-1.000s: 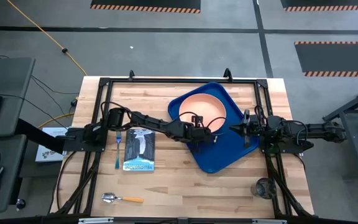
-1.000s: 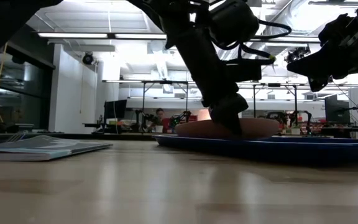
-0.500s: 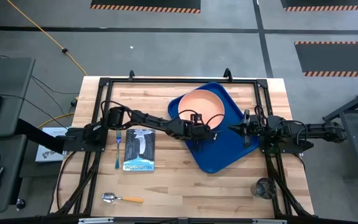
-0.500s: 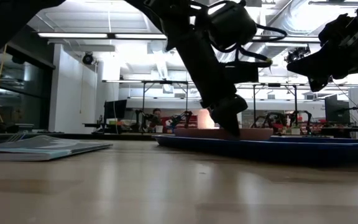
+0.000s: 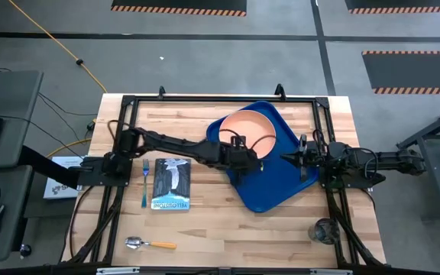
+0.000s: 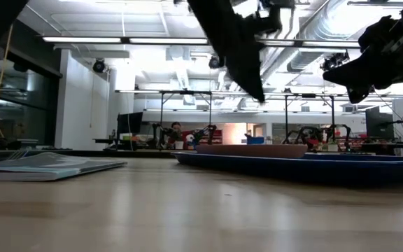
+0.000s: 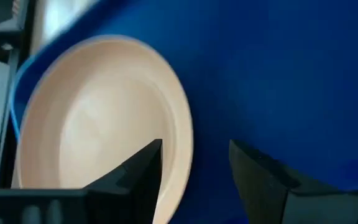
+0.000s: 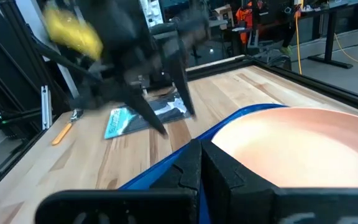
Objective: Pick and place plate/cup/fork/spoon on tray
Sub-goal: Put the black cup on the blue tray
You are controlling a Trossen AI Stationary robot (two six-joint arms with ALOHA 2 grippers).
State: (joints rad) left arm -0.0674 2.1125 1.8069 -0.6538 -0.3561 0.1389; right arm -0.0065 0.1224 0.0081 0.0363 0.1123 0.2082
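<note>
The peach-orange plate (image 5: 248,128) lies flat in the far part of the dark blue tray (image 5: 275,183) right of the table's middle. My left gripper (image 5: 258,159) hangs open above the plate's near rim and touches nothing; in the left wrist view (image 7: 194,158) the rim (image 7: 182,143) shows below the gap between its fingers. My right gripper (image 5: 287,158) is shut and waits at the tray's right edge. The teal fork (image 5: 143,183) lies at the left. The orange-handled spoon (image 5: 150,244) lies near the front edge, and the cup (image 5: 325,230) stands at the near right corner.
A blue-and-white booklet (image 5: 171,184) lies beside the fork, between it and the tray. Black frame rails (image 5: 220,99) run round the table's edges. Bare wood shows between the booklet, the spoon and the tray's near corner.
My left gripper has opened and let go of the plate's near rim, then risen well above the tray. The plate, propped up a second ago, has dropped flat into the tray. The right arm has kept still.
</note>
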